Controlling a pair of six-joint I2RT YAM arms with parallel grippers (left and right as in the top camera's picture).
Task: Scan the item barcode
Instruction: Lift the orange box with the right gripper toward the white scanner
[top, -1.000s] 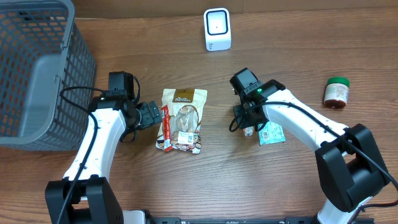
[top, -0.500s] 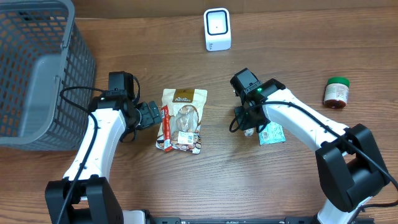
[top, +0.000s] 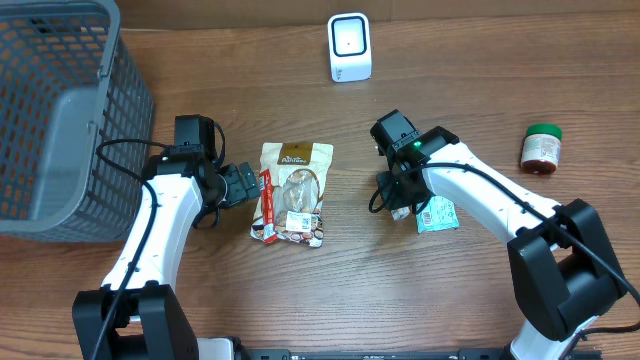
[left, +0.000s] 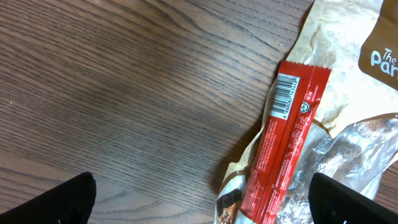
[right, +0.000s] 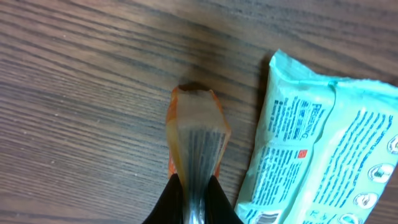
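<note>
A brown wood-grain bench (top: 330, 290) fills the overhead view, and nothing of the room beyond it shows. A grey mesh basket (top: 60, 150) stands at its far-left corner, and a small white scanner (top: 349, 47) stands upright at the far edge, near the middle. The right hand (right: 193, 186) is low over the bench right of centre, its fingers pressed together on one end of a small orange packet (right: 196, 134). The rest of the packet sticks out from the fingertips just above the wood. A pale teal packet (right: 317, 155) with printed text lies flat just beside it. Further right, well apart, stands a jar with a green lid (top: 541, 148). The left hand (top: 243, 185) hangs with its fingers wide apart and holds nothing. It is at the left edge of a beige snack pouch (top: 296, 190) lying flat near the centre. A red bar wrapper (left: 286, 143) rests along that edge, its white barcode facing up.
</note>
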